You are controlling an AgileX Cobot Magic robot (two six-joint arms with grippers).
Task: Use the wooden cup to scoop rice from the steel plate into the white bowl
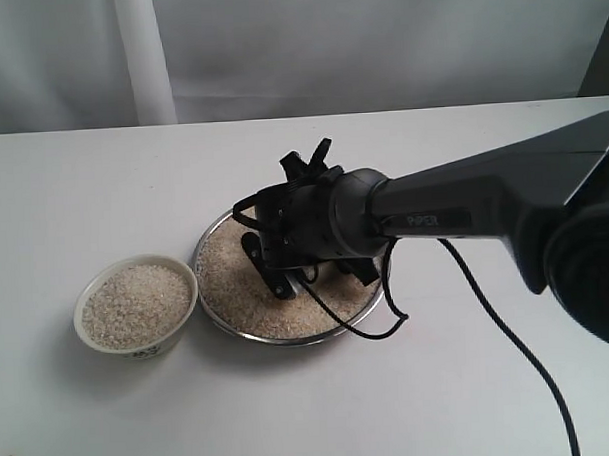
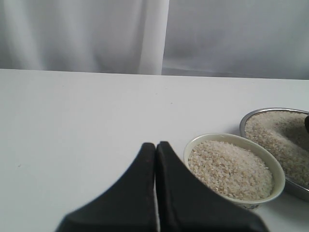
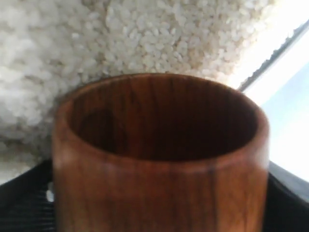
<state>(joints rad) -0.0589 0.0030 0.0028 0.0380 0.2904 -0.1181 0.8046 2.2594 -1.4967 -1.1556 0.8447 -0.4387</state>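
The steel plate [image 1: 288, 337] sits mid-table with a bed of rice [image 1: 226, 276] in it. My right gripper [image 1: 276, 274] hangs low over that rice; the exterior view hides the wooden cup behind the gripper. In the right wrist view the gripper [image 3: 159, 212] is shut on the wooden cup [image 3: 159, 145], whose dark inside looks empty and whose mouth faces the rice [image 3: 96, 38]. The white bowl [image 1: 82, 306], heaped with rice, stands just left of the plate. My left gripper [image 2: 156, 145] is shut on nothing, well short of the bowl [image 2: 227, 136] and above the table.
The right arm [image 1: 484, 207] and its black cable [image 1: 519, 351] stretch from the right edge across the table to the plate. A white curtain and post [image 1: 144, 58] stand behind the table's far edge.
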